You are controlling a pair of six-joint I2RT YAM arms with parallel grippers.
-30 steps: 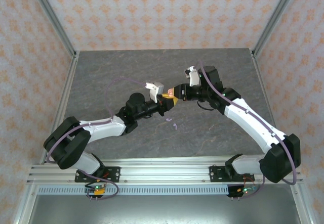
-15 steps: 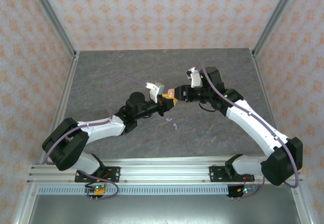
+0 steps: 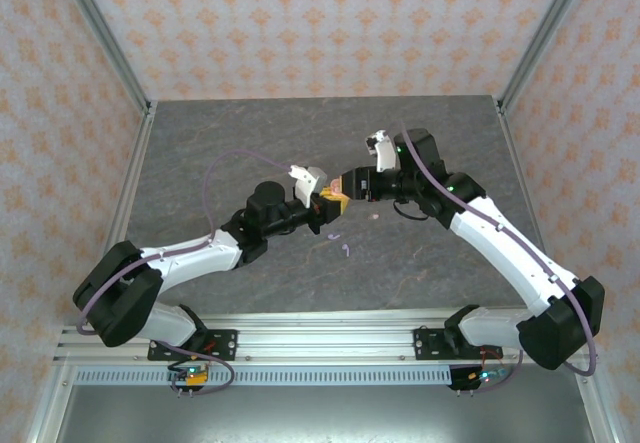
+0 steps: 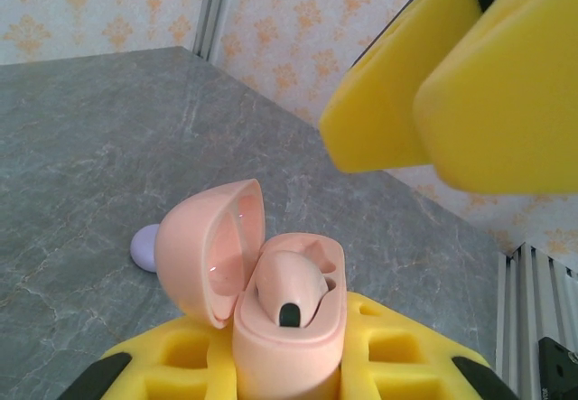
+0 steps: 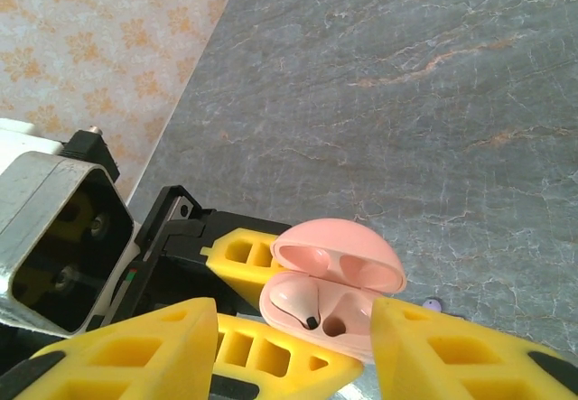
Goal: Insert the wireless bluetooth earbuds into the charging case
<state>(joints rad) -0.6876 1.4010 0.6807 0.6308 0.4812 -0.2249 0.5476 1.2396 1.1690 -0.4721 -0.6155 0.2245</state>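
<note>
Since the grey marbled desk [image 3: 250, 133] is the biggest thing here, start there: it sits inside patterned walls, and both arms reach in over it and meet around the middle. The left arm [image 3: 190, 253] comes in from the lower left and the right arm [image 3: 500, 238] from the lower right, so the two hands end up nose to nose.

The left hand [image 3: 328, 206] is clenched on the pink charging case [image 4: 289, 346], one yellow finger on each side of the base, holding it up off the desk. The case lid [image 4: 203, 255] is flipped open and leans off to one side.

The right hand [image 3: 348, 183] is released. In its own wrist view its yellow fingers [image 5: 135, 350] are spread wide either side of the case with nothing between them, and from the left wrist view it hangs just above and beyond the case, not touching it.

One pale pink earbud [image 4: 287, 283] is sitting in the case with its dark tip showing, and the socket [image 5: 335, 326] next to it is a bare hollow.

Down on the desk, just in front of the hands, there are two lilac bits [image 3: 333, 235] [image 3: 346, 250] and a pale speck [image 3: 374, 215]. All three are too small to make out.
</note>
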